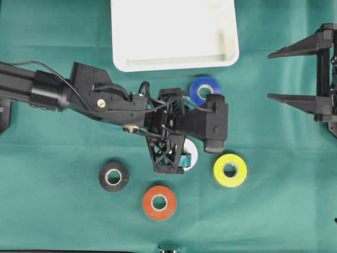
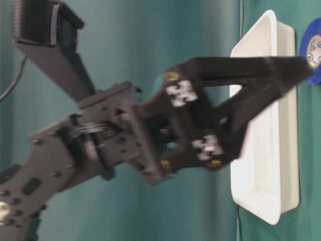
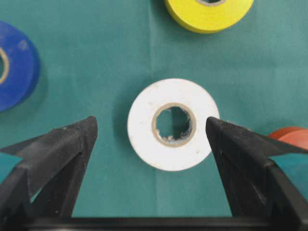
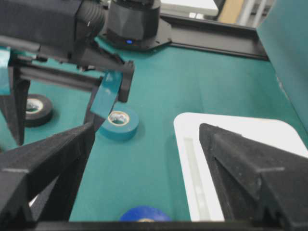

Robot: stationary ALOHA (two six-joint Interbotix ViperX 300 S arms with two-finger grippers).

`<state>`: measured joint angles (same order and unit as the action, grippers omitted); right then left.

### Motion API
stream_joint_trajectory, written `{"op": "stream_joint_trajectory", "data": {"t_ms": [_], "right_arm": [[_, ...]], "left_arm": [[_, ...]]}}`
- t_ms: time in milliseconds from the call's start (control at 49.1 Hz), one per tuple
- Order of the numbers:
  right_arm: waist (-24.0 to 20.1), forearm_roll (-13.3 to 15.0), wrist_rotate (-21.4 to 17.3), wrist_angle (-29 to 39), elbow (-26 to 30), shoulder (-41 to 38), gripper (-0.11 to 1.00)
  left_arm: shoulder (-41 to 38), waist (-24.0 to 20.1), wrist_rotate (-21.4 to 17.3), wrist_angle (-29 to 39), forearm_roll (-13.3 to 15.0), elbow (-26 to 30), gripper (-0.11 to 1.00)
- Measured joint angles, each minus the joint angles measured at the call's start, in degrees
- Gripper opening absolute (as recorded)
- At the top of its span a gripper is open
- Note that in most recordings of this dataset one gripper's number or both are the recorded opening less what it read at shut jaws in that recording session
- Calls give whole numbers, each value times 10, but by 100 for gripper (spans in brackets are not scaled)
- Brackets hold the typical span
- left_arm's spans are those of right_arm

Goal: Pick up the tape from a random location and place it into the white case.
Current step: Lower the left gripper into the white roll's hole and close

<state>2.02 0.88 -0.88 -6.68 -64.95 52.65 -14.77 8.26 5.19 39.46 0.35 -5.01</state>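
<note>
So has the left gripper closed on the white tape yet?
No, in the left wrist view the left gripper stands open, its fingertips either side of the white tape.

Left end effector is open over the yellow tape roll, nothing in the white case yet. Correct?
Not quite: the left end effector is open over the white tape roll, as the left wrist view shows; the yellow tape roll lies beyond it. The white case holds nothing.

We see bench (image 1: 63, 211) from straight overhead; side cam sits low, close; L wrist cam looks down near, sharing white tape roll (image 3: 173, 124) w/ overhead.
</note>
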Motion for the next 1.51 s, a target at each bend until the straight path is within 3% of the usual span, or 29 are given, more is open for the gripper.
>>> {"op": "stream_joint_trajectory", "data": {"t_ms": [672,1507], "right_arm": [[1,-1,0,1,0,-10,90],[0,0,0,0,0,-16,90]], "left_arm": [[-76,2,0,-52,-1,-33,99],[-83,0,0,-66,-1,-39,98]]}}
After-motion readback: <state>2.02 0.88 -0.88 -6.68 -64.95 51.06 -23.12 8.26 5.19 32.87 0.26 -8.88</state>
